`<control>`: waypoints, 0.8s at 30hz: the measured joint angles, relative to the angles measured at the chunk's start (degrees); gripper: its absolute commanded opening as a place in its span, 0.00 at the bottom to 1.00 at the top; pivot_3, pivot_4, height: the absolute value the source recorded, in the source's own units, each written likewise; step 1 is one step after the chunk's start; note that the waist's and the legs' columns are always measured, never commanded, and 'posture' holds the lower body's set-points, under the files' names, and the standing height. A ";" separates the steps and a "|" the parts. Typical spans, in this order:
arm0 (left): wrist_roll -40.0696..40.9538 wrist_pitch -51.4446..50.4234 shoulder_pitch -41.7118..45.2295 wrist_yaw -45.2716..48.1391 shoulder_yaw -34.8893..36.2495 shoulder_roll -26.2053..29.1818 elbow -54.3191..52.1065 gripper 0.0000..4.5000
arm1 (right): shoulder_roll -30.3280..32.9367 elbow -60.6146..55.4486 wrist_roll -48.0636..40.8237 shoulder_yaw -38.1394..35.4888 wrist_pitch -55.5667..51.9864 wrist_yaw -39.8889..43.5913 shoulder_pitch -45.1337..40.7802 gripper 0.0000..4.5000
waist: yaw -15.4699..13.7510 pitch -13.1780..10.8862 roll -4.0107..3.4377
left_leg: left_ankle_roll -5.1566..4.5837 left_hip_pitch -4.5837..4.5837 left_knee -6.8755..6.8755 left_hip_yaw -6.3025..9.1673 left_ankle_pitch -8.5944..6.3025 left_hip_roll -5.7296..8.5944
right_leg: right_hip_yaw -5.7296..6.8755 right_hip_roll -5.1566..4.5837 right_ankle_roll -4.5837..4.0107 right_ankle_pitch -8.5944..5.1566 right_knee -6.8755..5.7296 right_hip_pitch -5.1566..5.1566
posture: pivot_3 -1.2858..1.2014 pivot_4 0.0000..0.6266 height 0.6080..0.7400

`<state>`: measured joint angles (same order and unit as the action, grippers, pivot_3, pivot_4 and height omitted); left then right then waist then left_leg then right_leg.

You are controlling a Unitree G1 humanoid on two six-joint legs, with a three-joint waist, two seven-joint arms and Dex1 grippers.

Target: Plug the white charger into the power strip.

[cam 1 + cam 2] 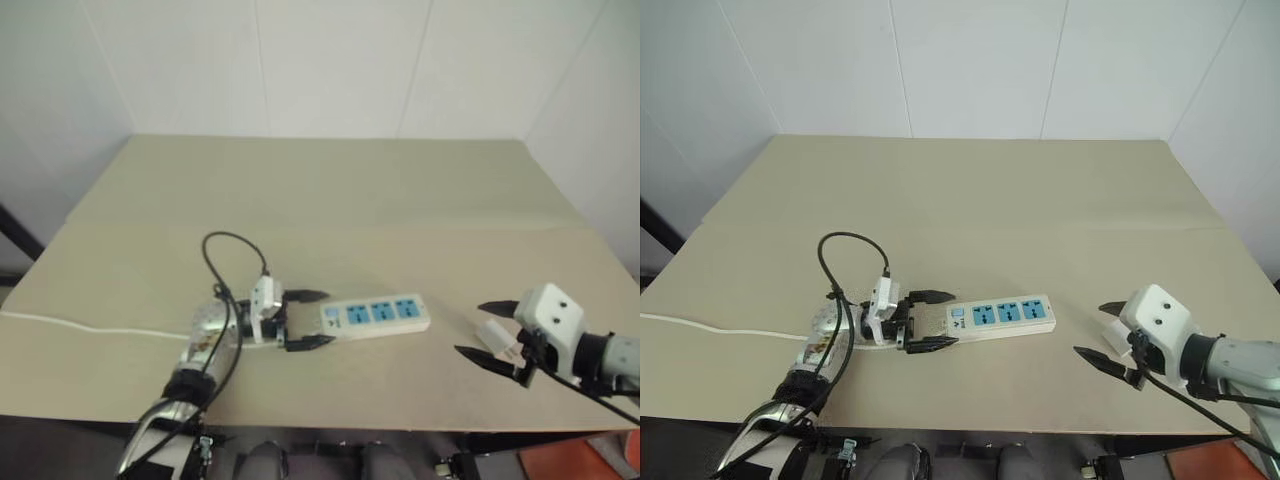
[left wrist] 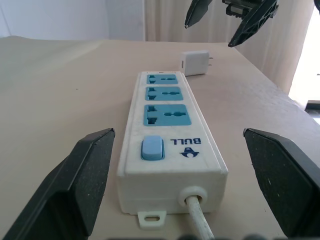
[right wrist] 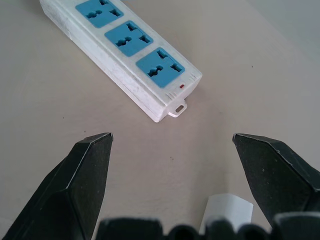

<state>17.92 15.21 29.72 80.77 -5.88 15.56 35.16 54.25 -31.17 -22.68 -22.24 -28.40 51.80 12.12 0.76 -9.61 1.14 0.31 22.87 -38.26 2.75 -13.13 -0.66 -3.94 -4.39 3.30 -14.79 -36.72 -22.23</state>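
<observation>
- My left gripper (image 1: 930, 320) sits low near the bench's front edge, jaws wide apart, empty, flanking the switch end of the power strip (image 1: 1002, 315).
- The strip lies flat toward the front middle of the bench (image 1: 970, 200).
- My right gripper (image 1: 1102, 332) hangs with jaws spread, empty, above the white charger (image 2: 195, 63), toward the front right corner.

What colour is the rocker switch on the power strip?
Light blue, on the white power strip; the switch shows best in the left wrist view.
</observation>
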 measured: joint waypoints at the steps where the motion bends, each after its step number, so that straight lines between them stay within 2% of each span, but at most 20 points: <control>1: -0.08 0.87 0.70 0.05 0.00 -0.51 1.56 0.99 | 0.00 0.00 0.01 0.00 -0.04 -0.08 -0.01 1.00 | -0.02 0.00 0.00 | 0.00 0.00 0.00 0.00 0.00 0.00 | 0.00 0.00 0.00 0.00 0.00 0.00 | 0.52 0.24 1.00; 8: -2.19 6.23 5.99 1.46 -0.06 -3.48 11.99 0.99 | 0.00 0.08 0.23 0.13 -0.07 -0.91 -0.59 1.00 | 0.01 0.00 0.02 | 0.00 0.03 0.00 0.00 0.00 0.01 | 0.00 0.00 0.01 0.00 0.03 0.00 | 0.52 0.24 1.00; 23: -4.98 14.36 8.03 1.27 0.47 -4.52 18.97 0.99 | -0.82 -0.48 1.26 0.23 -0.06 -2.26 -0.48 1.00 | 0.00 0.15 -0.11 | 0.00 -0.13 0.00 0.01 0.00 0.01 | 0.00 0.01 0.09 -0.05 -0.05 0.11 | 0.52 0.24 1.00; 24: -5.08 14.63 8.15 1.20 0.46 -4.57 19.33 0.96 | -0.82 -0.48 1.31 0.23 -0.07 -2.27 -0.50 1.00 | 0.00 0.17 -0.12 | 0.00 -0.15 0.00 0.01 0.00 0.01 | 0.00 0.01 0.10 -0.05 -0.05 0.13 | 0.52 0.24 1.00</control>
<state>12.83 29.84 37.87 81.97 -5.42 10.98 54.49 53.43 -31.64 -21.37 -22.00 -28.47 49.53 11.62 0.76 -9.44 1.03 0.31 22.72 -38.26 2.77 -13.13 -0.65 -3.94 -4.38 3.40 -14.84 -36.77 -22.10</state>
